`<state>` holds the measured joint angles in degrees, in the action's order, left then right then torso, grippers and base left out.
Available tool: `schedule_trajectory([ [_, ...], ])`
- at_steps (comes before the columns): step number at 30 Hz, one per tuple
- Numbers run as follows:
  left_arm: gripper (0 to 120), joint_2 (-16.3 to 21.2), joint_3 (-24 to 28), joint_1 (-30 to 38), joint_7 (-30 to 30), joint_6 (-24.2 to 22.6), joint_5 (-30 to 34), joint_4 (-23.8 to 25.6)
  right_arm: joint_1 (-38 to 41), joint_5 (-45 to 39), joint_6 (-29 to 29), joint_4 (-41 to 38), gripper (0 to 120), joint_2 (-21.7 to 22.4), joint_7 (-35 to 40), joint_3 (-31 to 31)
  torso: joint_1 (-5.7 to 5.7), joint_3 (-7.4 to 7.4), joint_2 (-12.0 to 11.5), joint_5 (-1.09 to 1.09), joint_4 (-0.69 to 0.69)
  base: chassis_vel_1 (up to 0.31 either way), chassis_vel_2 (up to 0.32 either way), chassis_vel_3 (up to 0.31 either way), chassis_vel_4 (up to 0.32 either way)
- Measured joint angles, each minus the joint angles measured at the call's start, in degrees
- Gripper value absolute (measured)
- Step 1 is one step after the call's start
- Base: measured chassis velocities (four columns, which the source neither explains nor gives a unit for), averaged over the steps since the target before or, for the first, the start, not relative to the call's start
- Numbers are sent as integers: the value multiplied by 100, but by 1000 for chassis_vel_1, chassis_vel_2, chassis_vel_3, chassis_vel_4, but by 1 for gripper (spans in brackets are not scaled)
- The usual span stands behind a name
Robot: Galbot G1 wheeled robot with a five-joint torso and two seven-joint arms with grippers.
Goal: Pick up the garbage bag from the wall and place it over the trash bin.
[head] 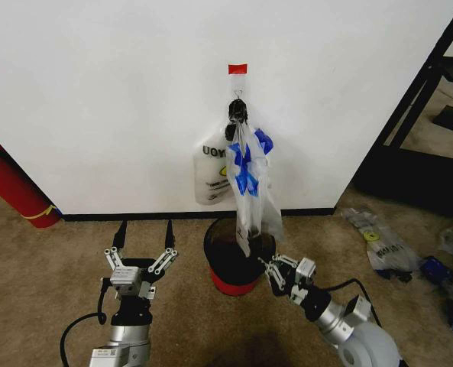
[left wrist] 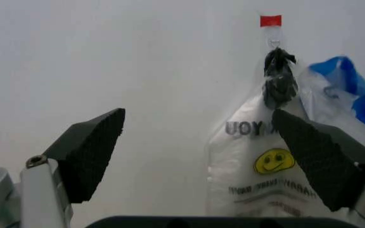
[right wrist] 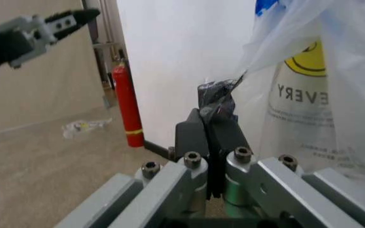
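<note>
The garbage bag point(head: 249, 180) hangs lengthwise down the wall point(head: 119, 92), its lower end reaching the trash bin point(head: 234, 267). The right gripper point(head: 273, 269) has its fingers clenched on that lower end. The left gripper point(head: 143, 241) waits beside the bin, fingers spread and apart from the bag.

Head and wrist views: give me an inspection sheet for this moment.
Surface: tan carpet.
Job's things: garbage bag hangs from the hook on the wall; trash bin stands below.
Clutter: loose bags on the floor, right.
Grippers: left gripper open, apart from the bag; right gripper shut on the garbage bag's lower end.
Cables: black cable by left arm.
Surroundings: fire extinguisher, black frame.
</note>
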<state>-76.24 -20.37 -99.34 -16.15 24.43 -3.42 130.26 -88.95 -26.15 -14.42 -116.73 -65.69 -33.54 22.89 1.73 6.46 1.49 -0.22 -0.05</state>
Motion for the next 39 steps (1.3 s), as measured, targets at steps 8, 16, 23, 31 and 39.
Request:
schedule_trajectory([
  [8, 91, 10, -25, -39, -7, 30, 8, 49, -361, 647, -485, 27, 0, -3, 20, 17, 0, 0, 0, 0, 0, 0, 0, 0, 0],
  [16, 91, 21, -15, -23, -9, 37, 11, 30, -742, 835, -930, -5, 0, 54, 23, 128, 0, 0, -1, 0, 1, 0, 0, 0, 0],
  [23, 91, 18, -2, 7, -11, 42, 17, -18, -1230, 915, -1401, -112, 0, 146, 56, 306, 0, 0, -1, 0, 0, 0, 0, 0, 0],
  [31, 91, -20, -14, -18, -16, 77, 18, -34, -1608, 849, -1805, -200, 0, 144, 22, 674, 1, 0, -1, 0, 0, 0, 0, 0, 0],
  [39, 91, -52, -33, -29, -23, 107, 18, -45, -1829, 587, -2008, -140, 0, 273, 85, 718, 1, 0, -1, 0, 0, 0, 0, 0, 0],
])
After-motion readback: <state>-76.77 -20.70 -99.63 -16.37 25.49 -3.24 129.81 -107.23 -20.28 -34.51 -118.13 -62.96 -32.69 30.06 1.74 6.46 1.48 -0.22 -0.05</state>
